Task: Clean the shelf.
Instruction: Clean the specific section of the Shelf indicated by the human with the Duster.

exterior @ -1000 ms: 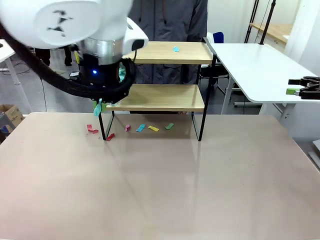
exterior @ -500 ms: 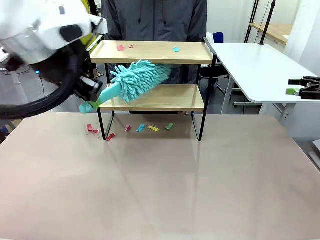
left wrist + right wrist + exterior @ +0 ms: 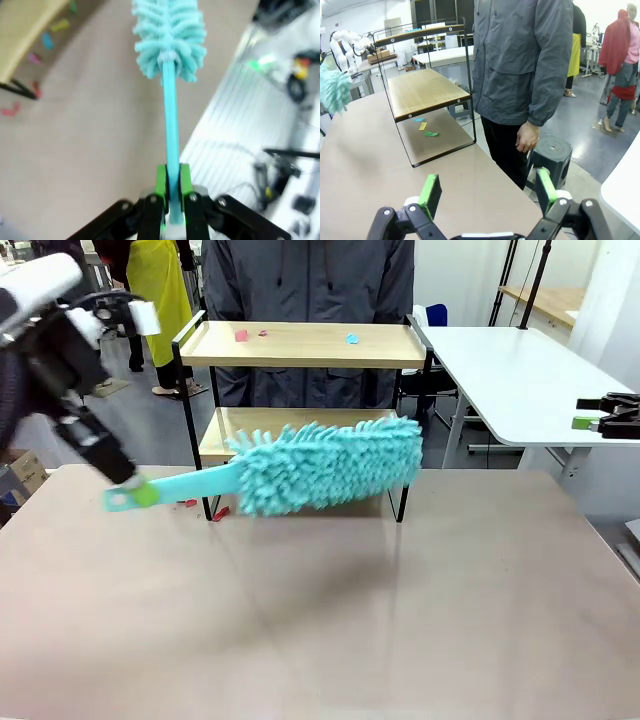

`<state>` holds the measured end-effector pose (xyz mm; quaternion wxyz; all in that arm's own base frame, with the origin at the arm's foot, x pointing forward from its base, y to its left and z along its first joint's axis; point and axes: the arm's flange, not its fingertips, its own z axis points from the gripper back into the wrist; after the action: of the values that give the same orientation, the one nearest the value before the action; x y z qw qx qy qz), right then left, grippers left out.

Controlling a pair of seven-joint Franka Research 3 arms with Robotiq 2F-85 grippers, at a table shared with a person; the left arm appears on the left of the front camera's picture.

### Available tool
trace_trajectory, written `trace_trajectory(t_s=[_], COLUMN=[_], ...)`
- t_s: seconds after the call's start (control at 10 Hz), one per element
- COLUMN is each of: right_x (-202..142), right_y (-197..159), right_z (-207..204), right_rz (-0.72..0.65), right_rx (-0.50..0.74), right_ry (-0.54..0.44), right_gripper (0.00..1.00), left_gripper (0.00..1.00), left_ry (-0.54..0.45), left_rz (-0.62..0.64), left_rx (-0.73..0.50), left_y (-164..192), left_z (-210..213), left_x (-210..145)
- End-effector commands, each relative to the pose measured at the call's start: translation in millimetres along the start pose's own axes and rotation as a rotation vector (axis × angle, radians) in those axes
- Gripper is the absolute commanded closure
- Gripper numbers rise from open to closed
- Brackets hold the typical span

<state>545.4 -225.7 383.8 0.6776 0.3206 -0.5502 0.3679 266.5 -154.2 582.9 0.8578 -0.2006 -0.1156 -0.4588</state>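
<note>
Near field, left wrist view: my left end effector (image 3: 171, 200) is pressed together on the thin handle of a turquoise duster (image 3: 170, 35), one green pad on either side of the stem. The handle runs straight away from me to the fluffy head, which hangs over the beige desk (image 3: 100, 150).

Near field, right wrist view: my right end effector (image 3: 485, 192) stands spread wide, with nothing between its green pads. It looks along the desk's far edge.

Middle field, front view: the duster (image 3: 320, 465) lies almost level above the desk (image 3: 400, 620), its head slightly higher than the handle. The head stands between the camera and the shelf (image 3: 300, 345), covering the front of the lower board and most of the floor space beneath it. Two red scraps (image 3: 220, 512) show on the desk by the shelf's left front leg. From the right wrist, blue, yellow and green scraps (image 3: 423, 126) lie on the desk under the lower board.

Far field: the shelf sits at the desk's far edge. Its raised-edge top board carries red scraps (image 3: 241, 335) at left and a blue scrap (image 3: 351, 338) at right. A person in a grey jacket (image 3: 310, 280) stands just behind the shelf, with one hand (image 3: 527, 137) hanging beside a black stool (image 3: 552, 155). A white side desk (image 3: 520, 370) stands to the right.
</note>
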Motion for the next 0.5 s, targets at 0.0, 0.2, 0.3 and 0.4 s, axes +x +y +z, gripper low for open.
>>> trace_trajectory(t_s=[0.0, 0.2, 0.3, 0.4], right_x=[3, 3, 3, 3], right_y=[1, 1, 1, 1], right_z=[-1, -1, -1, -1], right_rz=[0.005, 0.005, 0.005, 0.005], right_rx=[0.002, 0.002, 0.002, 0.002], right_ry=[-0.003, -0.003, -0.003, -0.003], right_gripper=[0.0, 0.0, 0.0, 0.0], left_gripper=[0.87, 0.87, 0.87, 0.87], left_ry=[0.216, 0.438, 0.556, 0.654], left_rz=[-0.162, -0.306, -0.331, -0.344], left_rx=[0.119, 0.17, 0.165, 0.17], left_y=[-2, -12, -12, -10], left_z=[56, 90, 97, 104], left_x=[-9, -7, 0, 7])
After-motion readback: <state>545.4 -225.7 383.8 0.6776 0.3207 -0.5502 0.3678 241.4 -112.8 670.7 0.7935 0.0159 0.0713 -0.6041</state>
